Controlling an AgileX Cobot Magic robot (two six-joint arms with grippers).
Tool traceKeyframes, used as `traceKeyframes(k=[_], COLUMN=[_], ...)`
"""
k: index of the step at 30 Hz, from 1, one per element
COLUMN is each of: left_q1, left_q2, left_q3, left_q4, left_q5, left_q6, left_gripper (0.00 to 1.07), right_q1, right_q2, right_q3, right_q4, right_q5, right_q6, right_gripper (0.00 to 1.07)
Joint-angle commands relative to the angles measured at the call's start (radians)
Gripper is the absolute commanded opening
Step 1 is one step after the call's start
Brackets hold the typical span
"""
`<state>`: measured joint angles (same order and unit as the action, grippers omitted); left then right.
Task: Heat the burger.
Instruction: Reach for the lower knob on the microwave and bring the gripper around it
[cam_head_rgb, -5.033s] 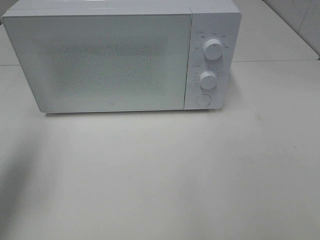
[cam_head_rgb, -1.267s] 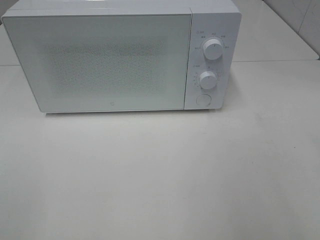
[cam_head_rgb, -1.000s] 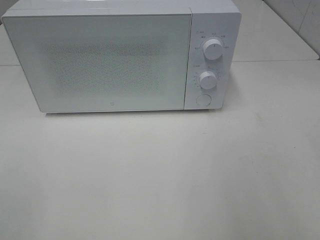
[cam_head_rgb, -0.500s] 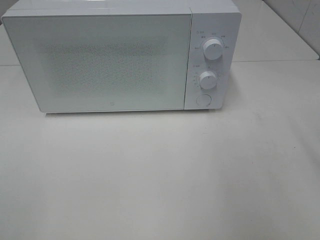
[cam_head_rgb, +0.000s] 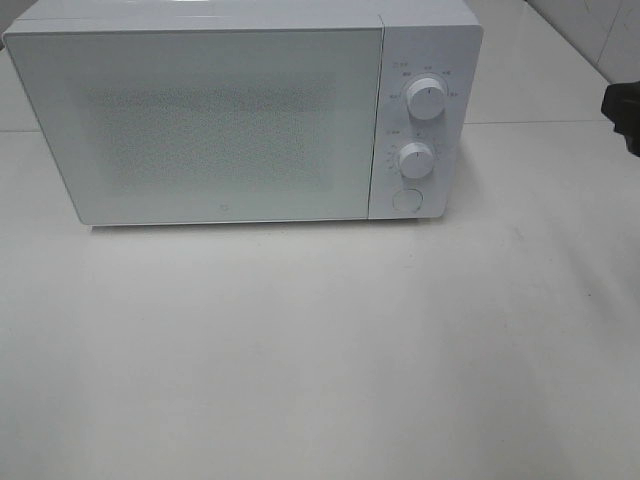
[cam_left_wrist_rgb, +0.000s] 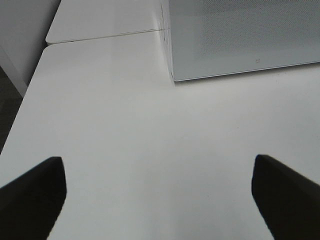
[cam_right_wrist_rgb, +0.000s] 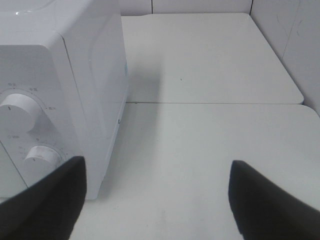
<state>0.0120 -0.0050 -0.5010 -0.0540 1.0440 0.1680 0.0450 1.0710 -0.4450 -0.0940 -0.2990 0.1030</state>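
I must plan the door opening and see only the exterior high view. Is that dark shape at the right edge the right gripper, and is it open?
Observer: Probably that arm. The right wrist view shows the right gripper with jaws apart, empty.
Operator: The left one?
Observer: The left gripper is open, empty, above the table in front of the microwave.
Operator: Any burger there?
Observer: Neither wrist view shows one.

Microwave (cam_head_rgb: 200, 120) stands at table (cam_head_rgb: 320, 360) rear, door shut: cavity blocked. Wide open surface in front, free for passage. Free strip at microwave's right, right pincer (cam_right_wrist_rgb: 156, 164) over it, tiled wall (cam_head_rgb: 615, 40) beyond. Narrower strip at left, ending at table edge.
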Motion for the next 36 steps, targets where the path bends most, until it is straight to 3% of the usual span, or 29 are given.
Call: traceKeyframes(k=[1,8,12,14,16,22,25,28,30,36], left_q1=[0.005,0.005,0.005,0.005,0.005,0.005,0.005,0.005,0.005,0.005], left_q2=[-0.019,-0.019,-0.019,-0.019,-0.019,-0.019,-0.019,-0.019,-0.019,-0.019], left_q3=[0.001,0.001,0.001,0.001,0.001,0.001,0.001,0.001,0.001,0.001], left_q4=[-0.002,-0.002,-0.002,-0.002,-0.002,-0.002,-0.002,-0.002,-0.002,-0.002], left_q5=[-0.002,-0.002,-0.002,-0.002,-0.002,-0.002,-0.002,-0.002,-0.002,-0.002], left_q6=[-0.003,-0.003,-0.003,-0.003,-0.003,-0.003,-0.003,-0.003,-0.003,-0.003], left_gripper=[0.93,0.93,0.93,0.93,0.93,0.93,0.93,0.93,0.93,0.93], right_q1=[-0.005,0.052,0.182,0.209,0.3,0.381,0.467,0.482,0.555,0.643], right_q2=[0.032,0.039,0.039,0.039,0.039,0.073,0.193,0.215,0.308,0.422], right_q3=[0.057,0.121,0.158,0.16,0.162,0.162,0.162,0.162,0.162,0.12], right_q4=[0.125,0.31,0.516,0.557,0.671,0.697,0.703,0.71,0.774,0.859], right_q5=[-0.172,-0.342,-0.498,-0.525,-0.612,-0.682,-0.773,-0.793,-0.884,-0.93], right_q6=[-0.145,-0.292,-0.474,-0.509,-0.614,-0.647,-0.63,-0.621,-0.572,-0.557], right_gripper=[0.76,0.76,0.76,0.76,0.76,0.76,0.76,0.76,0.76,0.76])
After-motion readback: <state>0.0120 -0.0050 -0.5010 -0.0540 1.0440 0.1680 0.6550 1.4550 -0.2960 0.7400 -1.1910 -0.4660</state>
